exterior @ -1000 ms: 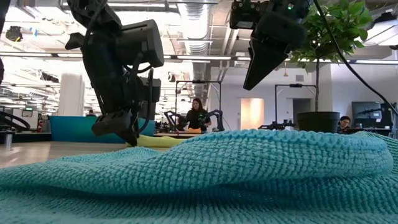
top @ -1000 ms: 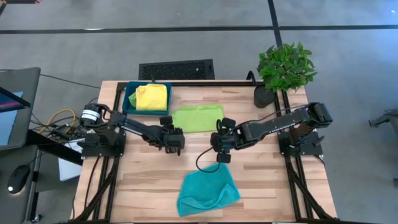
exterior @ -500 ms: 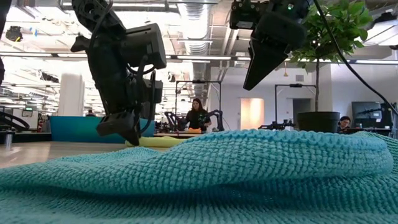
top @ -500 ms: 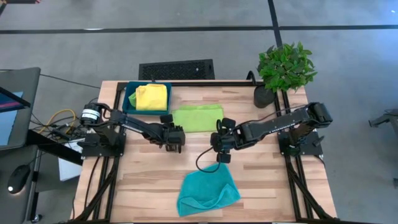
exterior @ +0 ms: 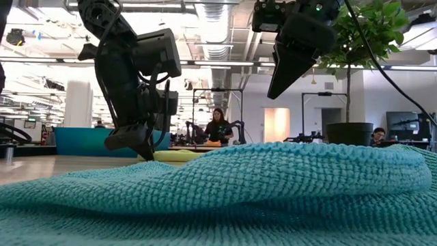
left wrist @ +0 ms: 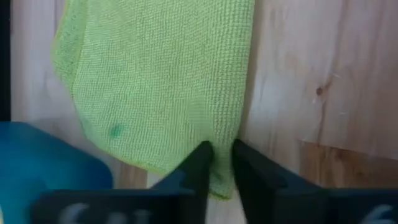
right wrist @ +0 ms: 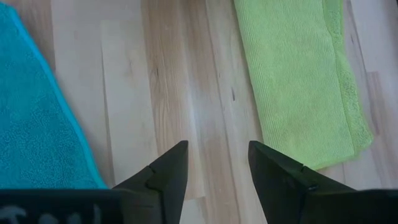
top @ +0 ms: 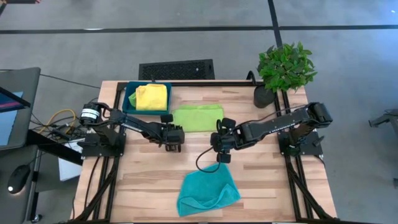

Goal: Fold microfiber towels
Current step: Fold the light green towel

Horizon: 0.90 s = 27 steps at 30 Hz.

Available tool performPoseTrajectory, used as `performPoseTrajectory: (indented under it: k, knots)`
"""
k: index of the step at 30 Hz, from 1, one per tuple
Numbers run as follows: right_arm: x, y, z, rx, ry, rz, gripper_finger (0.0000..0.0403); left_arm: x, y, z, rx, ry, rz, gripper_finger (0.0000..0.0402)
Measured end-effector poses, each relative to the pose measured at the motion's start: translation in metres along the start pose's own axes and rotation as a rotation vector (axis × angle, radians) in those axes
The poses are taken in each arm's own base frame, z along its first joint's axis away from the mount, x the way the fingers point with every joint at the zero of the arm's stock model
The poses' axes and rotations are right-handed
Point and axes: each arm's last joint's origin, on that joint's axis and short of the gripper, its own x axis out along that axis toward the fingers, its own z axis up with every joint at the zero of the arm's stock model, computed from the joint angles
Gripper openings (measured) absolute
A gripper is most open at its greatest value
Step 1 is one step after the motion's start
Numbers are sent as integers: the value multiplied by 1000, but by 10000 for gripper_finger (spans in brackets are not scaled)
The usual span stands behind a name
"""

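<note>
Leftmost, a yellow towel (top: pixel 151 97) lies in the dark-teal tray (top: pixel 129 101) at the desk's (top: pixel 273 186) far left corner. Beside it, the left pincer (left wrist: pixel 221 163) is nearly closed, pinching the near left corner of the folded lime green towel (top: pixel 198 117) at the desk's middle. Further right, the right pincer (right wrist: pixel 217 163) hangs open above bare wood between that towel and the crumpled teal towel (top: pixel 207 192) at the near edge.

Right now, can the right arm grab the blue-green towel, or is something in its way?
Probably yes. The right tool hangs open well above the wood beside the teal towel, with only bare table between them. The left tool is busy at the lime green towel.
</note>
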Motion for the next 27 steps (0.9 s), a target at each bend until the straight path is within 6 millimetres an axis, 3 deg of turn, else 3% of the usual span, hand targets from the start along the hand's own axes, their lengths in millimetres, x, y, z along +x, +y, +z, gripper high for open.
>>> performPoseTrajectory:
  k: [3, 17, 27]
  knots:
    - [0, 0, -1, 6, 13, -2, 193, -1, -1, 3, 22, -3, -4, 11]
    - [-1, -1, -9, 49, 92, -21, 189, -33, 15, 61, 239, -209, -5, 1]
    - [-2, 2, -10, 57, 91, -19, 189, -35, 31, 86, 293, -441, -19, 0]
